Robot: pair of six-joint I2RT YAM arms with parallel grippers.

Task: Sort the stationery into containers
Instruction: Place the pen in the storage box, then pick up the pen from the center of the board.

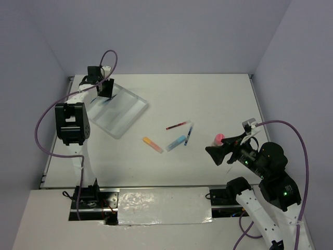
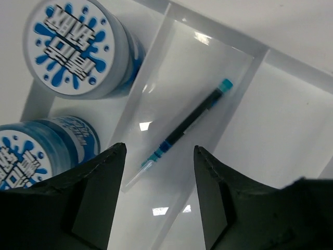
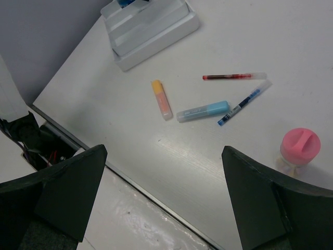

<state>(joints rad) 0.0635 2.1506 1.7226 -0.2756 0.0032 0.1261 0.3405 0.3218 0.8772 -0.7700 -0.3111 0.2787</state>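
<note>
The white divided tray [image 1: 123,117] lies at the far left. My left gripper [image 1: 104,86] hovers over its far end, open and empty. In the left wrist view [image 2: 159,148] two blue-white jars [image 2: 73,47] [image 2: 31,151] sit in one compartment and a teal-tipped pen [image 2: 190,125] lies in the one beside it. On the table lie an orange-yellow marker [image 1: 152,145], a light-blue marker [image 1: 177,142], a red pen [image 1: 178,125] and a blue pen [image 1: 188,134]. A pink-capped glue stick [image 1: 218,138] stands upright. My right gripper [image 1: 216,151] is open and empty, just near of the glue stick.
The right wrist view [image 3: 164,150] shows the tray [image 3: 156,39] far off, the markers [image 3: 161,99] [image 3: 203,111], both pens [image 3: 234,76] [image 3: 244,101] and the glue stick [image 3: 299,148]. The table's near edge [image 3: 130,179] runs below the fingers. Grey walls enclose the table.
</note>
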